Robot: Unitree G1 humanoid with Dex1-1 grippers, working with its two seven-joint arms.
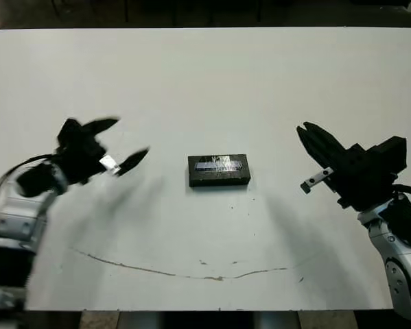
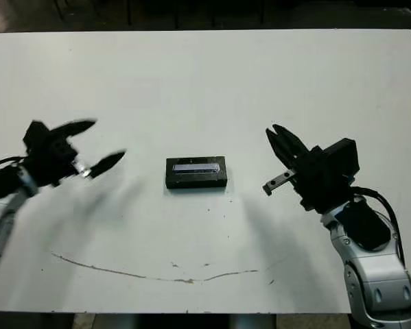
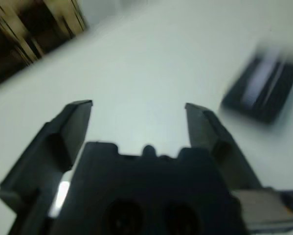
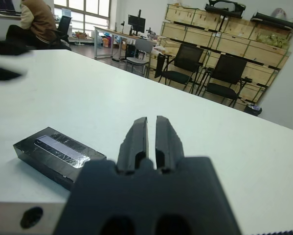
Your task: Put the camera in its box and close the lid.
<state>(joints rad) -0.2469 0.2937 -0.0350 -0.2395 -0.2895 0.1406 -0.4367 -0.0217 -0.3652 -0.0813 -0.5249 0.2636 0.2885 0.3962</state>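
you've got the box (image 1: 219,170) closed, sitting between your two grippers on the white table (image 1: 205,75), roughly centred and a bit nearer the right one. the lid (image 1: 219,164) is on top, flush with it, silvery-grey stripe facing up. long axis runs left to right across the table, one short end pointing at each gripper, and the stripe follows that same axis. the camera isn't visible anywhere.

your left gripper (image 1: 116,146) is off to the box's left, well apart from it, above the table. fingers are spread wide, nothing between them. it's motion-blurred in the head views and in its own wrist view, where the box shows only as a dark smear past one finger (image 3: 210,134).

your right gripper (image 2: 279,140) is to the box's right, apart from it, holding nothing. fingers are pressed nearly together with only a thin slit between, tips aimed toward the far side of the table. in its wrist view the box sits just beside and ahead of the fingers (image 4: 136,139), not touching.
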